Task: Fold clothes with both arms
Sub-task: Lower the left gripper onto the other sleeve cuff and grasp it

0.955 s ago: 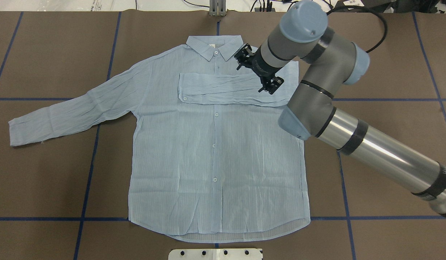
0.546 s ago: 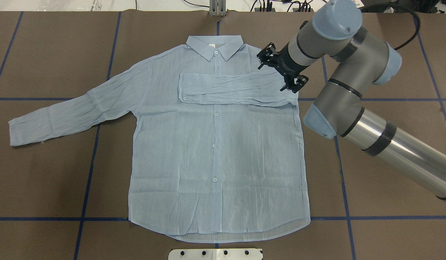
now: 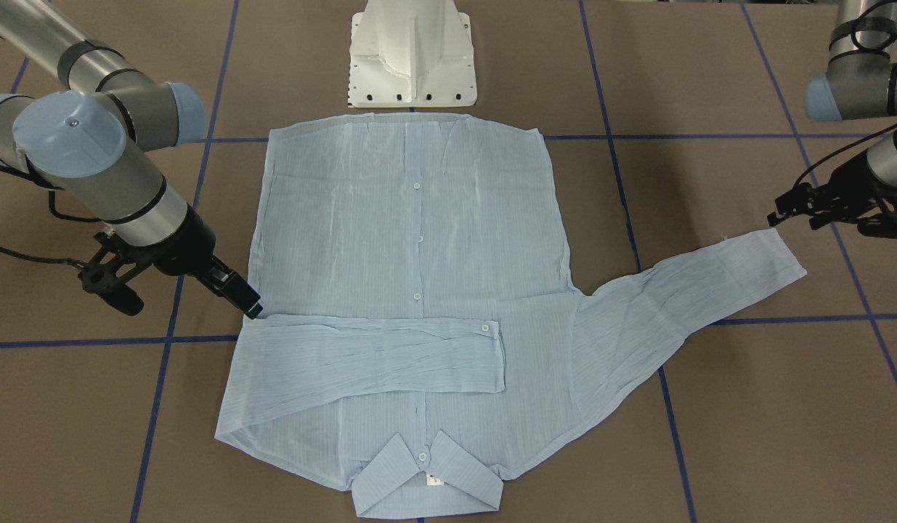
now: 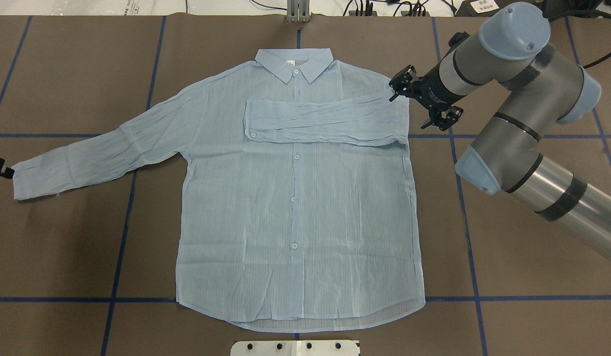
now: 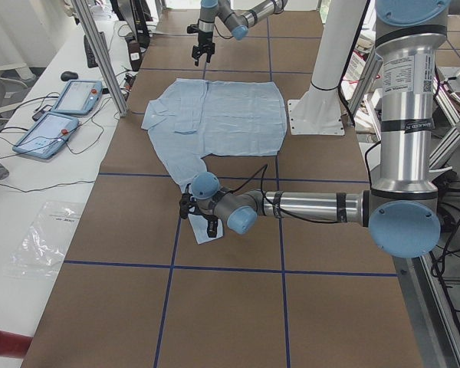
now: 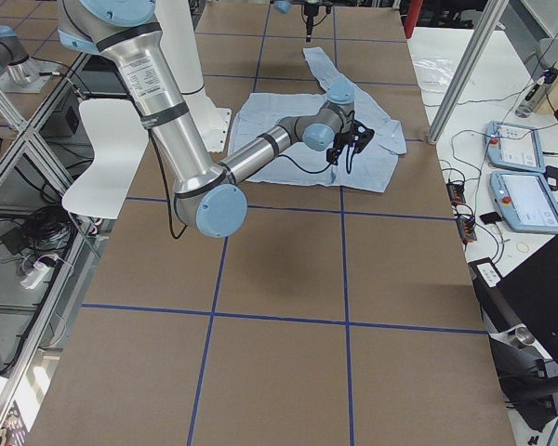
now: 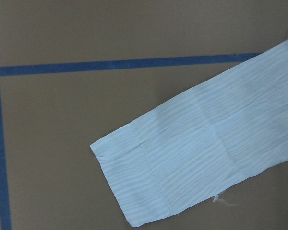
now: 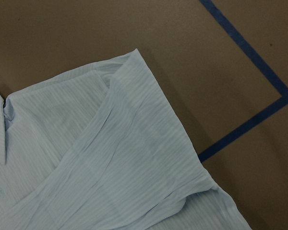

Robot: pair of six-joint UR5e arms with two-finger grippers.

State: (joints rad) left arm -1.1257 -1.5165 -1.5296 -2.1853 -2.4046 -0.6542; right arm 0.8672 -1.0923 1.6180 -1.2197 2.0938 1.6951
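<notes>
The shirt [image 4: 295,207] lies flat, button front up, in the middle of the bench [image 4: 63,237], with its collar [image 4: 294,63] on the side away from the robot. One sleeve [image 4: 320,121] is folded across the chest. The right fingers [image 4: 401,84] hover spread and empty just off that shoulder. The other sleeve stretches outward, its cuff [image 7: 134,187] just beside the left fingers [image 3: 786,211]; those are spread too. Blue tape lines [image 4: 63,299] cross the brown bench cover. Two tablets [image 5: 77,96] sit on a white side table.
</notes>
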